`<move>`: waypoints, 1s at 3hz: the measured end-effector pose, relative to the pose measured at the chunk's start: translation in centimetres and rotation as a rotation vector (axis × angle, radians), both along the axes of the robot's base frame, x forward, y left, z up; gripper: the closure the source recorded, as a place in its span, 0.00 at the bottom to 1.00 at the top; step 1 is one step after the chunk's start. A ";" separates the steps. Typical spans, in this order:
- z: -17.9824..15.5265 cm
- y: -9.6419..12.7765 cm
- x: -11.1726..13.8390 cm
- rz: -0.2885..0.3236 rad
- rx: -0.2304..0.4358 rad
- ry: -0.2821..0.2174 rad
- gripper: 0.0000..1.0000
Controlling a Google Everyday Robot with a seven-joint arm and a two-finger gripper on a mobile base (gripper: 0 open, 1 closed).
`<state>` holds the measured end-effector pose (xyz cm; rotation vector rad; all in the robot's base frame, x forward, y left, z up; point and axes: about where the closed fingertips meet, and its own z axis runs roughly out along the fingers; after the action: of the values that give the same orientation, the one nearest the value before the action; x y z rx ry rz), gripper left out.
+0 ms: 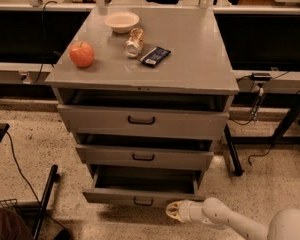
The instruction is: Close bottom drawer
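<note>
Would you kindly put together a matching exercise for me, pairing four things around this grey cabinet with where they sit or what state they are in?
Things:
1. apple
2. bowl
3. bottom drawer
4. pincer

Places or states:
A. pulled out, its inside showing
B. low near the floor, at the right end of the lowest drawer front
C. towards the back of the cabinet top
D. front left of the cabinet top

Pairs: 1-D, 2-C, 3-A, 4-B
</note>
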<state>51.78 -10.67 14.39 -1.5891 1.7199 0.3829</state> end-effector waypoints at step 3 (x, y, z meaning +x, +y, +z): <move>1.1 0.3 6.3 -0.040 0.010 -0.102 1.00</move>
<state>58.09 -10.37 15.50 -1.5383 1.6664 0.2857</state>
